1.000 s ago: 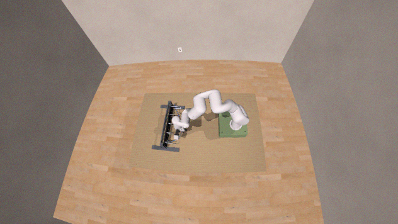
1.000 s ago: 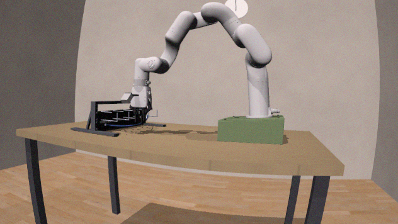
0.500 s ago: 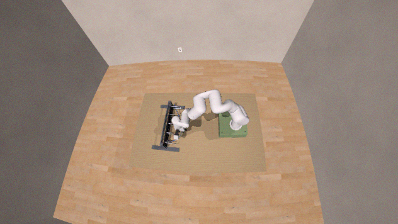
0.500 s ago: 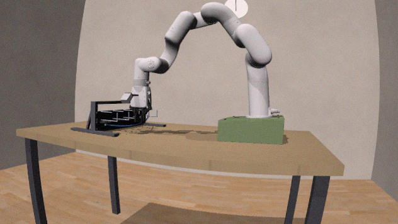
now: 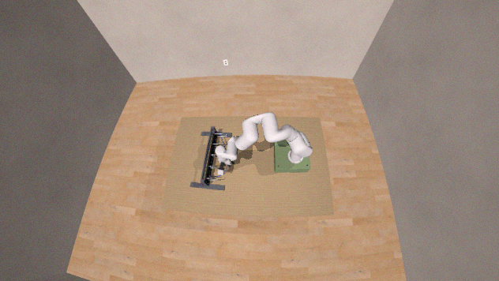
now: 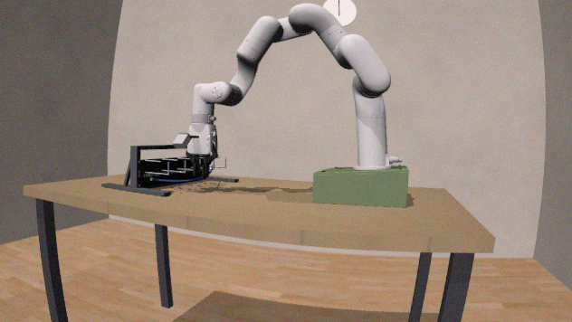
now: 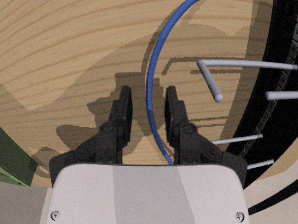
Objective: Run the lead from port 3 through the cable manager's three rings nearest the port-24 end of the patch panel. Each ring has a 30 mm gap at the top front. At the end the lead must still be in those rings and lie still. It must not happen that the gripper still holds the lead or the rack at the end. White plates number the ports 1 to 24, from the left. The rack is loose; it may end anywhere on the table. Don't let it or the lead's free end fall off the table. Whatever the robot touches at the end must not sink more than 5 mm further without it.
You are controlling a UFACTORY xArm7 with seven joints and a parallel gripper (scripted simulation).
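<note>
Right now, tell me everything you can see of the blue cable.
The blue cable is thin, smooth and round, like plastic-sheathed cord. In the wrist view it sweeps in a wide arc from the top edge of the picture, down between the two black fingers of the tool, hugging the right-hand one. The fingers stand partly apart; whether they pinch it cannot be told. Its ends are hidden.
</note>
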